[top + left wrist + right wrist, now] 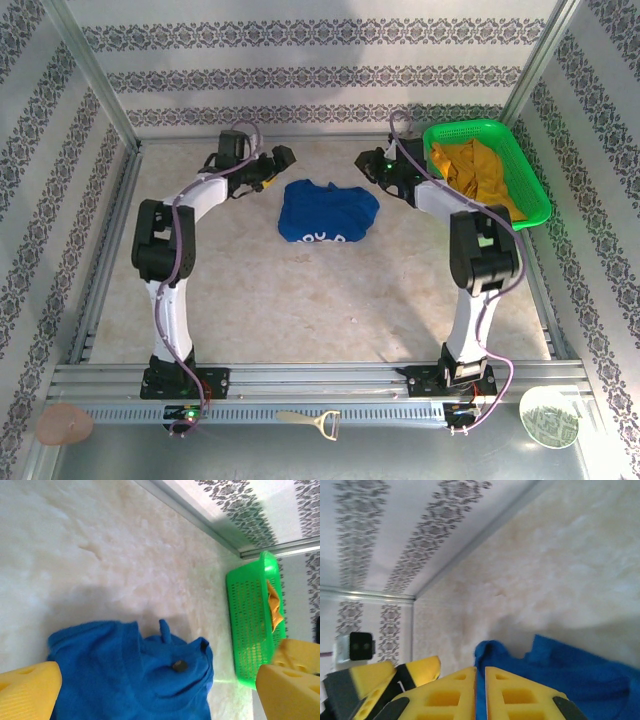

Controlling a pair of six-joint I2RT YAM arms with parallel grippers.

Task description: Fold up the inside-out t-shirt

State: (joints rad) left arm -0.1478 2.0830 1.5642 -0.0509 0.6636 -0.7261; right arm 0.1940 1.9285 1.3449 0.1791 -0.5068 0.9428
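- The left arm [170,250] stands up from its base at the near edge. It bends at the elbow and reaches toward the far middle of the table [300,310].
- The left gripper [272,165] hangs just beside the far left corner of the inside-out t-shirt [327,212]. Its two yellow fingers [27,687] are spread wide apart and hold nothing. The blue cloth shows below, between them.
- The right arm [480,260] does the same from the other side. It bends and reaches in toward the middle.
- The right gripper [368,163] is just beside the far right corner of the shirt. Its yellow fingers [455,695] are squeezed nearly together, with only a thin slit between them. No cloth is pinched there.
- The blue shirt lies bunched in a lump on the far half of the table, between the two claws. White print marks show at its near edge.
- A green basket [480,126] sits in the far right corner, by the right arm. A yellow cloth [475,170] lies inside it.
- The shirt and the basket are well apart.
- Patterned walls [300,75] stand on the left, far and right sides.
- A metal rail [320,378] runs along the near edge.
- The near half of the table is bare between the two arms.
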